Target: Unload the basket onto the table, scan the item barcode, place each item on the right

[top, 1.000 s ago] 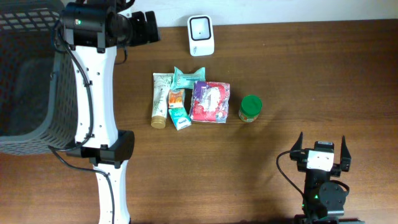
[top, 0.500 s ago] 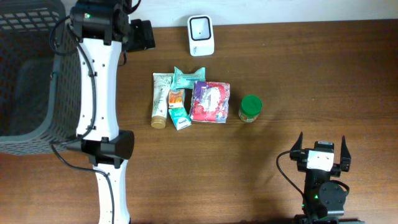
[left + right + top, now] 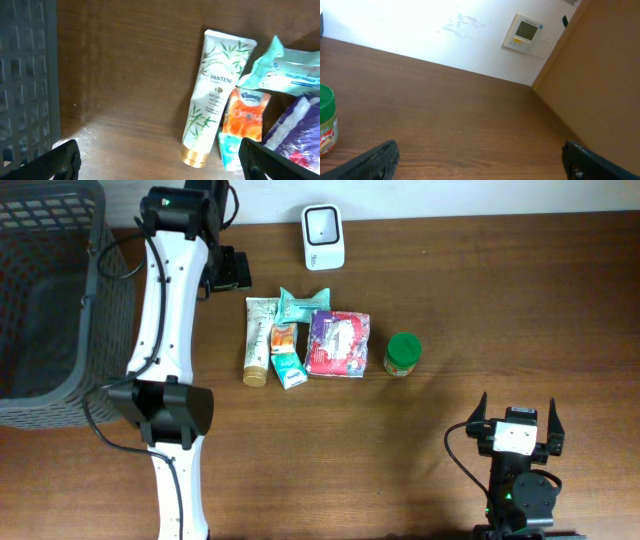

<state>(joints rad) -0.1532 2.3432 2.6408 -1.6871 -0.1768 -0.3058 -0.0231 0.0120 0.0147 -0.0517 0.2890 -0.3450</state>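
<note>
The Pantene tube (image 3: 212, 107) lies flat at the pile's left edge, right up against the orange tissue pack (image 3: 245, 115), so the left gripper (image 3: 159, 160), jaws spread wide and empty, could probably snag both, while the right gripper (image 3: 516, 412) sits open well apart.

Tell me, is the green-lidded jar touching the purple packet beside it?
Apart. The overhead view shows a strip of brown table between the green-lidded jar and the purple packet.

The left arm (image 3: 160, 330) stretches far forward, and the left gripper (image 3: 230, 270) is wide open. The right arm (image 3: 520, 495) is tucked low, the right gripper (image 3: 515, 415) wide open too.
</note>
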